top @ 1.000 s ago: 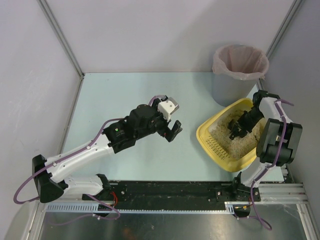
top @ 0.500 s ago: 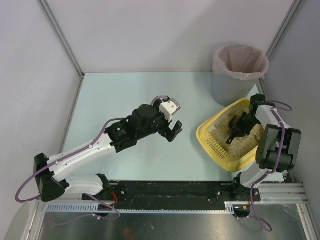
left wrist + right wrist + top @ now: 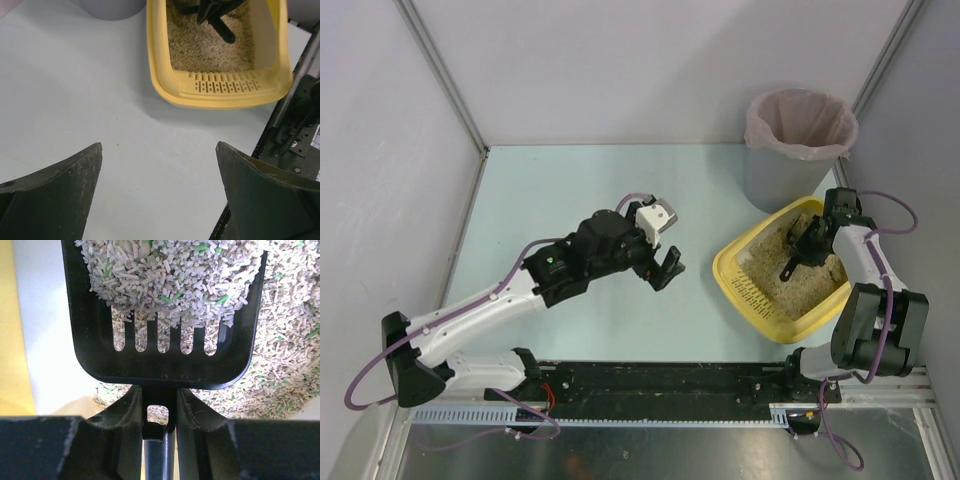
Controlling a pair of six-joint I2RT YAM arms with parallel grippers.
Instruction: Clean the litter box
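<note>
The yellow litter box point(image 3: 728, 268) sits at the right of the table, holding beige litter point(image 3: 775, 285). Inside it, my right gripper point(image 3: 809, 241) is shut on the handle of a black slotted scoop point(image 3: 789, 266). In the right wrist view the scoop point(image 3: 165, 357) carries a heap of litter pellets point(image 3: 170, 270) above the litter bed, and the gripper point(image 3: 159, 396) clamps the handle just behind the blade. My left gripper point(image 3: 666, 268) hovers open and empty over the table, left of the box. The left wrist view shows its fingers point(image 3: 60, 192) wide apart and the box rim point(image 3: 225, 97) ahead.
A grey round bin point(image 3: 798, 140) with a pink bag liner stands behind the litter box in the far right corner. Grey walls close in the table at the back and sides. A black rail point(image 3: 660, 380) runs along the near edge.
My right gripper has moved with the scoop toward the far right side of the litter box, its arm stretching back. The left arm has shifted only slightly.
</note>
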